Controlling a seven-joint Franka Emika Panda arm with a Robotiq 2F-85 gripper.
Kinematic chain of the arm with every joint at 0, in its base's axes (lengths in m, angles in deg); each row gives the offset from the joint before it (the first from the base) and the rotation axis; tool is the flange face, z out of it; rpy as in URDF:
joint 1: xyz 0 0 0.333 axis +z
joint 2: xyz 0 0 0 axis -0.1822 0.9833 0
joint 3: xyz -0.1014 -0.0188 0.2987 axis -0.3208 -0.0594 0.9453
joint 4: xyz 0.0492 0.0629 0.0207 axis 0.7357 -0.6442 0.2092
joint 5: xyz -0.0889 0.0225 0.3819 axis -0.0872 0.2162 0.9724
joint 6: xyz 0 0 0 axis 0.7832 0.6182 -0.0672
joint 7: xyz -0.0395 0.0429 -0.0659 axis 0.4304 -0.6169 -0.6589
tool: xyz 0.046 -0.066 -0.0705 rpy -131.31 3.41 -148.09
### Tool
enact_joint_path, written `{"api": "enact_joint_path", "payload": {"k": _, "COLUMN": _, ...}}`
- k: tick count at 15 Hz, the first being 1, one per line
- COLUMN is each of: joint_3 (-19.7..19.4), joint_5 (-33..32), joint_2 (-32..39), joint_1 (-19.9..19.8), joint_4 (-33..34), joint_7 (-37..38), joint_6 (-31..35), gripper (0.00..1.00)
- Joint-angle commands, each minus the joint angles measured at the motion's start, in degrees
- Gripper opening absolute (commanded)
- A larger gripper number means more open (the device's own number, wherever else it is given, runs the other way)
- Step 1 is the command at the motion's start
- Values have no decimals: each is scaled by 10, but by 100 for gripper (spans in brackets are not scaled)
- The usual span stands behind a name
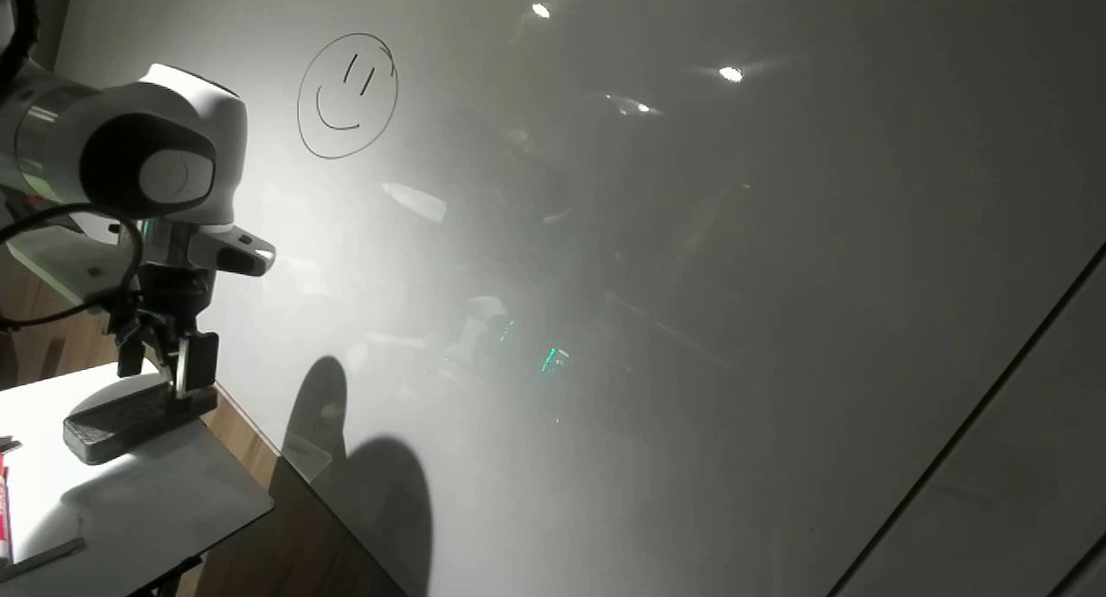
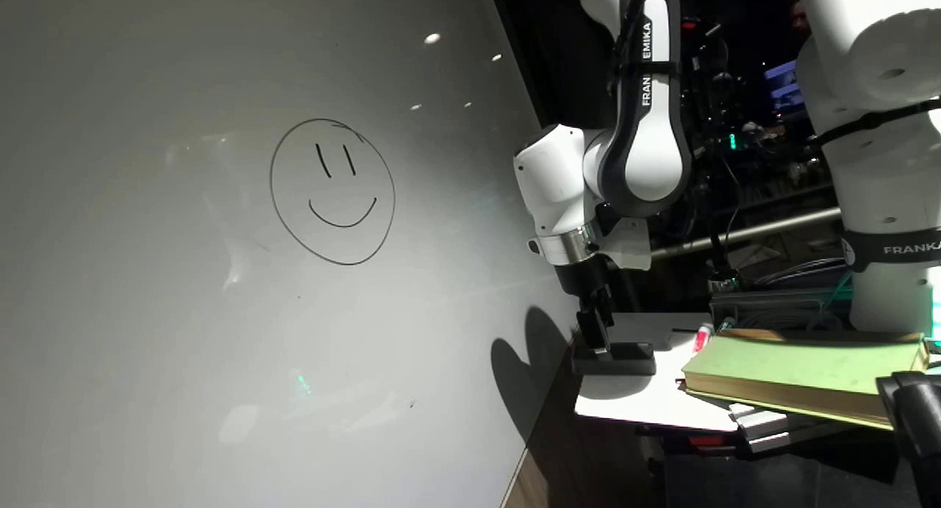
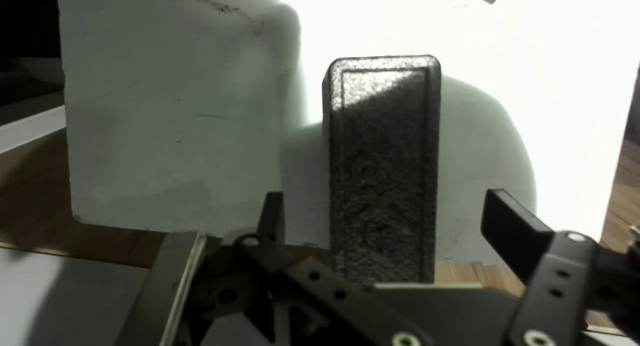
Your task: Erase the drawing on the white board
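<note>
The hand (image 3: 385,208) is released: jaws apart, the eraser (image 3: 382,135) visible between them. The white board (image 2: 147,273) carries the drawing (image 2: 332,192).

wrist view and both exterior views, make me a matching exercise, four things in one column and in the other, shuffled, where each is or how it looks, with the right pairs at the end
Things
1. smiley drawing
2. dark oblong block
3. gripper
4. robot arm

Places and states
A. jaws apart, in the wrist view
B. on the white board
C. white, lettered EMIKA
D. resting on the small white table

Right pairs: 1-B; 2-D; 3-A; 4-C
</note>
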Motion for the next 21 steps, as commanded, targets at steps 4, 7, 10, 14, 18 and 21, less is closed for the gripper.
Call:
{"api": "enact_joint_path", "payload": {"k": 4, "joint_3": -9, "joint_5": -95, "joint_2": 30, "joint_1": -9, "joint_4": 2, "joint_7": 71, "joint_6": 39, "gripper": 100}}
{"api": "enact_joint_path", "payload": {"k": 7, "joint_3": -10, "joint_5": -129, "joint_2": 38, "joint_1": -10, "joint_4": 4, "joint_7": 100, "joint_6": 42, "gripper": 83}}
{"api": "enact_joint_path", "payload": {"k": 10, "joint_3": -12, "joint_5": -155, "joint_2": 45, "joint_1": -12, "joint_4": 6, "joint_7": 125, "joint_6": 43, "gripper": 58}}
{"api": "enact_joint_path", "payload": {"k": 14, "joint_3": -11, "joint_5": -178, "joint_2": 48, "joint_1": -13, "joint_4": 6, "joint_7": 150, "joint_6": 41, "gripper": 30}}
{"api": "enact_joint_path", "payload": {"k": 18, "joint_3": 8, "joint_5": -125, "joint_2": 8, "joint_1": -5, "joint_4": 8, "joint_7": 119, "joint_6": 21, "gripper": 30}}
{"api": "enact_joint_path", "payload": {"k": 21, "joint_3": 29, "joint_5": -25, "joint_2": -47, "joint_1": 10, "joint_4": 16, "joint_7": 62, "joint_6": 2, "gripper": 30}}
